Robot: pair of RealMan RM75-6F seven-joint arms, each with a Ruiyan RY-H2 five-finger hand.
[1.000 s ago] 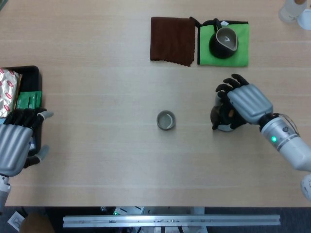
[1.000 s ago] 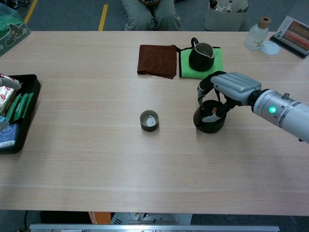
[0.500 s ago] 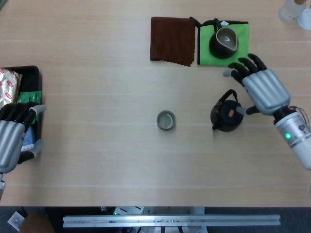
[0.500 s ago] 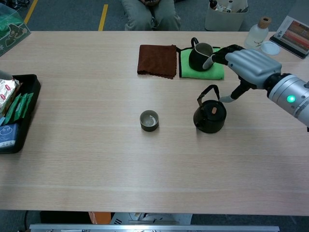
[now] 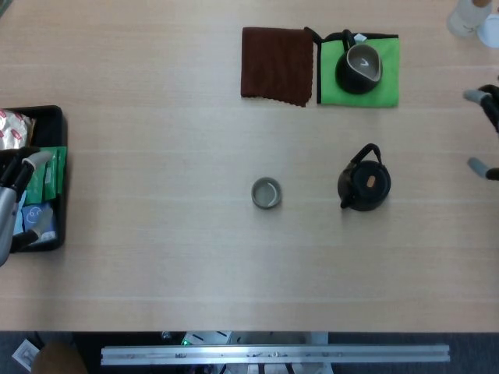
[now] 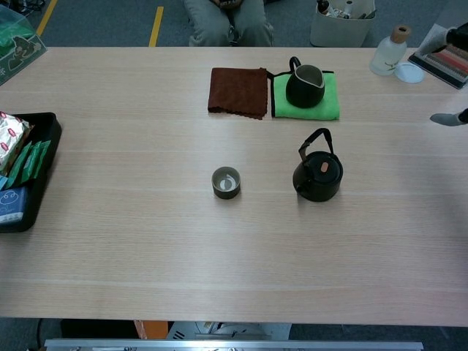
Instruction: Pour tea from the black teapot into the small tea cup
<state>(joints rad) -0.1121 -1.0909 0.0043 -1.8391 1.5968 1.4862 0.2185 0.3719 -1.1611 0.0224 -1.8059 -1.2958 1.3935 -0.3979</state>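
The black teapot [image 5: 364, 185] [image 6: 318, 176] stands upright on the table right of centre, its handle raised and nothing touching it. The small tea cup [image 5: 266, 192] [image 6: 226, 183] sits to its left, about a hand's width away. My right hand [image 5: 485, 131] [image 6: 447, 79] shows only as spread fingertips at the right edge, well away from the teapot and holding nothing. My left hand [image 5: 11, 204] is a sliver at the left edge over the black tray, fingers apart, with nothing in it; the chest view does not show it.
A brown cloth [image 5: 277, 65] and a green cloth [image 5: 383, 87] bearing a dark pitcher [image 5: 359, 67] lie at the back. A black tray [image 5: 50, 117] of packets sits at the left edge. A bottle [image 6: 385, 53] and a booklet [image 6: 441, 48] stand far right.
My right hand let go of the teapot and drew back to the right edge. The teapot stays put on the table. My left hand slid further left, nearly out of view.
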